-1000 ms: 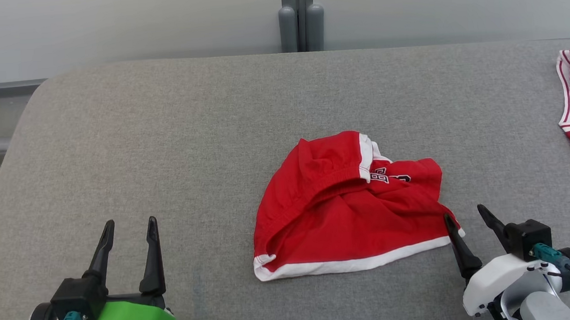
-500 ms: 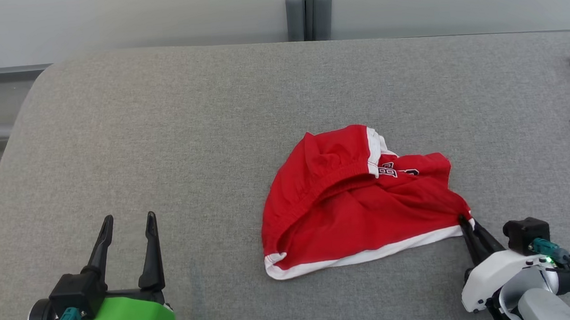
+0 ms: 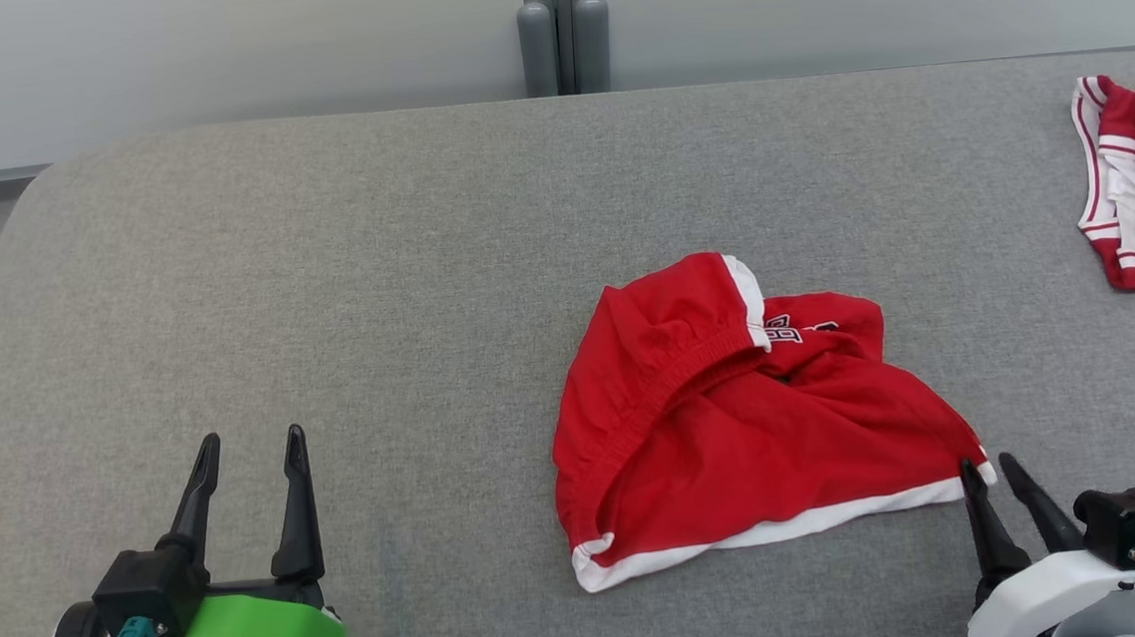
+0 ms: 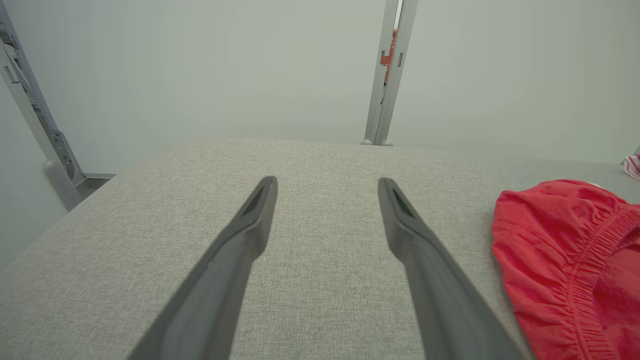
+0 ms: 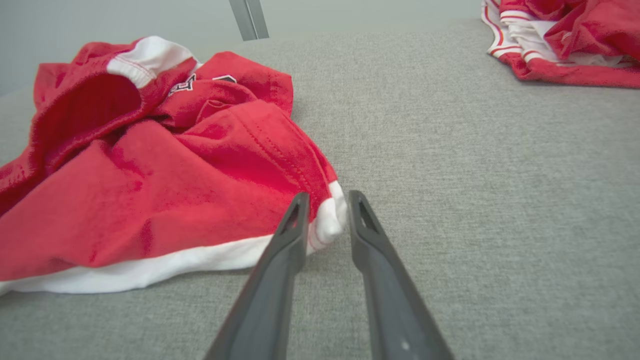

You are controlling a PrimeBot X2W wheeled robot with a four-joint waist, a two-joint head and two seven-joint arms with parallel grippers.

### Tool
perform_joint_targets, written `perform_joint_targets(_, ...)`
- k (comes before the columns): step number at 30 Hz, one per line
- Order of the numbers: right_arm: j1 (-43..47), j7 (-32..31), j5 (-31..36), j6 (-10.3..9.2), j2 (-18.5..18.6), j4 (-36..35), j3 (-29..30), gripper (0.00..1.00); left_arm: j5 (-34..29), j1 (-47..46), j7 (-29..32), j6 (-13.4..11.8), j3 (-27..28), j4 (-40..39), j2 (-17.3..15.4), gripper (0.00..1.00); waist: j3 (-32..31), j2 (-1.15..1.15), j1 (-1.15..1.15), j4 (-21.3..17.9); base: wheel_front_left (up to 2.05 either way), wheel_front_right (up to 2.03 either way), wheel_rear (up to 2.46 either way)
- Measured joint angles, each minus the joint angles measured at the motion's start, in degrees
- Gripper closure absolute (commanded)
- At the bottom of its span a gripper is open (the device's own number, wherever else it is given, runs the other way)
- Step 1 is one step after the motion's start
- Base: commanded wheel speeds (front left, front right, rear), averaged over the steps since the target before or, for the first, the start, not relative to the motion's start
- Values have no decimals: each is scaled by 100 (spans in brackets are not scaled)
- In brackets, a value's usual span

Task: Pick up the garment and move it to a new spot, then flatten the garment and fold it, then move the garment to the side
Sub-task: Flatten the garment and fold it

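Red garment [image 3: 735, 427] with white trim lies crumpled, centre-right.

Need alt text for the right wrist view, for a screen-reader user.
The right gripper has its two dark fingers narrowly parted, with the white-trimmed corner of a crumpled red garment between them on a grey fabric surface; whether they pinch it is unclear. A second red-and-white garment lies at the upper right.

Red garment [image 3: 736, 437], white trim
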State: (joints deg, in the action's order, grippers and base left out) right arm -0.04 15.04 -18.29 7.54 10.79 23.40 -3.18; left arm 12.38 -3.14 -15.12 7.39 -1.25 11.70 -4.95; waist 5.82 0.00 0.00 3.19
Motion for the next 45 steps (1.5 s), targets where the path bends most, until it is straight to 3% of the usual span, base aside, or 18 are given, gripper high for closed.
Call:
perform_joint_targets(18, 396, 1, 448, 0, -344, -1916, -21, 0, -99, 272, 0, 0, 145, -9, -47, 0, -449, 0, 0, -194, 0, 0, 0)
perform_joint_targets(45, 880, 1, 482, 0, -509, -2427, -23, 0, -142, 546, 0, 0, 254, -114, -101, 0, -712, 0, 0, -372, 0, 0, 0)
